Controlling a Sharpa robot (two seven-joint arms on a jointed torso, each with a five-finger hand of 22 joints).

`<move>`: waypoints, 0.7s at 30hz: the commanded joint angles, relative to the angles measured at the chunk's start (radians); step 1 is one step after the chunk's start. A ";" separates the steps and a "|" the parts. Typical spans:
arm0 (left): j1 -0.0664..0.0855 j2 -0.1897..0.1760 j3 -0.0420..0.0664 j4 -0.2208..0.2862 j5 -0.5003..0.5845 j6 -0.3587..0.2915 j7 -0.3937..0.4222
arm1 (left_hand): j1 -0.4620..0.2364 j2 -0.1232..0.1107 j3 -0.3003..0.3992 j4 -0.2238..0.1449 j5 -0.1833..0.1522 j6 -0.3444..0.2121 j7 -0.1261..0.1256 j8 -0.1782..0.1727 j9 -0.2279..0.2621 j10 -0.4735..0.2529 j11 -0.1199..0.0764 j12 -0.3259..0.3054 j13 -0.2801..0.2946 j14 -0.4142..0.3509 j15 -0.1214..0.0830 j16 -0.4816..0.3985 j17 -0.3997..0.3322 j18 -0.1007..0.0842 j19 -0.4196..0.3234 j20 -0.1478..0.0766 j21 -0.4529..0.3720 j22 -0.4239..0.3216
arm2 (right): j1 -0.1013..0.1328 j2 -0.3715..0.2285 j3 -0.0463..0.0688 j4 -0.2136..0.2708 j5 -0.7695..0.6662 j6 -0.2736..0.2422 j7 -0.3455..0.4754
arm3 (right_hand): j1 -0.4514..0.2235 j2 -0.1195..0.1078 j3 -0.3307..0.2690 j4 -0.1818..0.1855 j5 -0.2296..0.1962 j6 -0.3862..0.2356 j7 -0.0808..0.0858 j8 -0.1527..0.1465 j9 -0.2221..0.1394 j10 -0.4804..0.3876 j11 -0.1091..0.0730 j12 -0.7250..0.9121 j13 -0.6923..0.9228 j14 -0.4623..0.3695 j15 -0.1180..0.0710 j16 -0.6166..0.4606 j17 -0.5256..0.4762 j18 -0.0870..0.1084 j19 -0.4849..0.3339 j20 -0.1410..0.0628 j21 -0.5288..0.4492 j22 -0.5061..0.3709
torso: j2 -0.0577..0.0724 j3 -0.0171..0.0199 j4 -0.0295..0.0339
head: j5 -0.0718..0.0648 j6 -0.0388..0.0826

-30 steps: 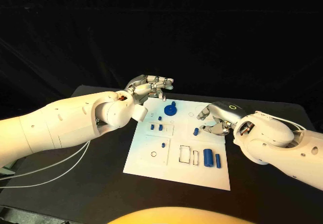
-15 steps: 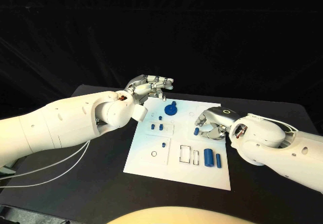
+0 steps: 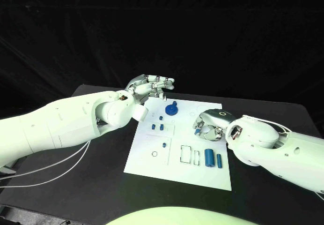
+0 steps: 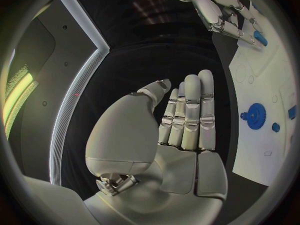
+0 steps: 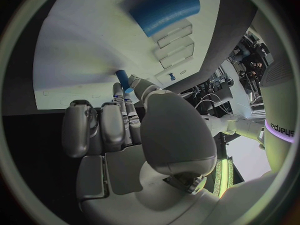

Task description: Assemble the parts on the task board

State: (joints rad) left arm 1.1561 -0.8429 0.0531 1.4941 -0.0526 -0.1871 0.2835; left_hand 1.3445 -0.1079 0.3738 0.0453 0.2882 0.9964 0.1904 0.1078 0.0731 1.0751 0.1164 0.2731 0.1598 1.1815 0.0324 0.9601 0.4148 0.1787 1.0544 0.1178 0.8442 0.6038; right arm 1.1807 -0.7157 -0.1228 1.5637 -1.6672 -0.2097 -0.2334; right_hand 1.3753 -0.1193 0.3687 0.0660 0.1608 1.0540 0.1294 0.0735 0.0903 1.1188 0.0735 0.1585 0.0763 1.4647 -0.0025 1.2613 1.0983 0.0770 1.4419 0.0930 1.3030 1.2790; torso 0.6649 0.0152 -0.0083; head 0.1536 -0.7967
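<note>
Fingers (image 5: 128,110) of right hand (image 3: 210,124) pinch peg (image 5: 122,78); palm down.

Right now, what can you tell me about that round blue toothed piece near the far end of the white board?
The blue gear is a flat, toothed disc with a small knob at its rim and a hub in the middle, plastic by its look. It sits on the white task board near the far edge. Nothing touches it: the left hand hovers beyond it, empty.

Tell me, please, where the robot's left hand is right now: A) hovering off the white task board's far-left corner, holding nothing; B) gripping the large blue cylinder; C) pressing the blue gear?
A: the left hand hangs beyond the white task board corner, its fingers straight and empty.
</note>
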 commanded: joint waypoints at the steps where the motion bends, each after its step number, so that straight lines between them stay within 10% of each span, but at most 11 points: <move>1: 0.001 0.001 0.000 0.003 -0.004 0.009 0.004 | 0.007 0.000 -0.003 -0.003 0.001 -0.006 0.002 0.004 0.000 -0.006 -0.002 0.004 0.001 -0.008 0.000 0.003 -0.001 0.006 0.007 0.003 -0.005 -0.002 | -0.003 0.004 0.000 -0.005 -0.017 0.004 -0.008 | -0.001 0.017 0.012 0.000 0.001 0.017 0.000 0.009 0.003 0.016 -0.001 0.006 0.002 0.028 -0.010 0.005 0.002 -0.009 0.008 -0.002 0.010 0.009 | 0.000 0.0008 -0.0008 | 0.001 0.000; 21: 0.001 0.000 0.000 0.003 -0.012 0.014 -0.004 | 0.015 0.002 -0.003 -0.009 0.002 -0.007 0.003 0.006 0.000 -0.009 -0.001 0.008 0.002 -0.014 0.001 0.001 -0.004 0.006 0.005 0.003 -0.009 -0.004 | -0.012 0.012 -0.001 -0.022 -0.078 -0.003 -0.023 | 0.042 0.043 0.075 -0.033 -0.049 0.070 0.003 0.022 0.016 0.058 -0.005 -0.009 0.002 0.029 -0.011 0.012 0.010 -0.018 0.023 -0.009 0.041 0.048 | -0.001 -0.0003 -0.0010 | 0.003 -0.004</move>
State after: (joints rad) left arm 1.1561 -0.8443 0.0531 1.4942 -0.0568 -0.1862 0.2777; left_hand 1.3484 -0.1040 0.3697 0.0412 0.2882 0.9964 0.1904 0.1078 0.0731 1.0750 0.1164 0.2786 0.1598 1.1744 0.0319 0.9601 0.4120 0.1787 1.0544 0.1178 0.8391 0.6011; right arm 1.1724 -0.7027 -0.1211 1.5453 -1.7165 -0.2161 -0.2404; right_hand 1.4045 -0.0776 0.4381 0.0334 0.1155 1.1178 0.1319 0.0888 0.1042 1.1691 0.0693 0.1504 0.0748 1.4682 -0.0059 1.2699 1.1078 0.0770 1.4566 0.0853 1.3403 1.3081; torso 0.6647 0.0151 -0.0090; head 0.1568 -0.8000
